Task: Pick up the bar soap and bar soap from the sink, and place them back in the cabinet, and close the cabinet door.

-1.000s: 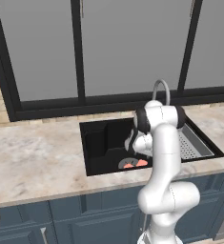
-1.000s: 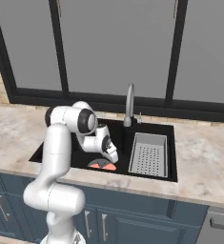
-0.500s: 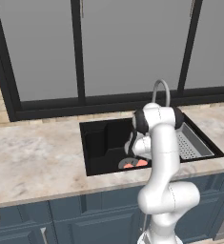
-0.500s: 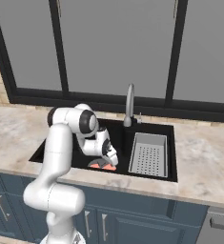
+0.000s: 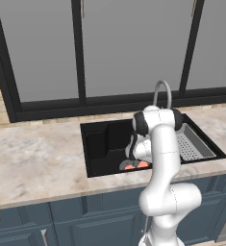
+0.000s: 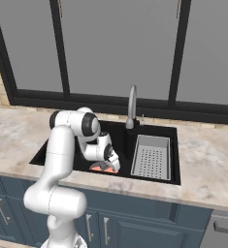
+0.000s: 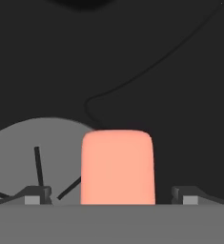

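Observation:
A salmon bar soap (image 7: 117,167) lies flat on the floor of the black sink (image 5: 93,144), next to the round grey drain (image 7: 37,147). My gripper (image 7: 113,196) is open and low over this bar, one fingertip (image 7: 36,195) on each side with a gap to it. In the left base view the bar soap shows as two orange patches side by side under the hand. The right base view shows orange soap (image 6: 99,167) just below my gripper (image 6: 107,167). The cabinet and its door are in view.
A grey perforated draining tray (image 5: 194,146) (image 6: 152,157) fills the sink's right side. The curved grey faucet (image 5: 162,93) (image 6: 131,104) rises behind the basin. Marble counter (image 5: 32,163) lies on both sides, with dark-framed grey panes behind and blue base cabinets (image 6: 135,227) below.
The hand has sunk a little lower into the sink toward the soap. The soap has not moved.

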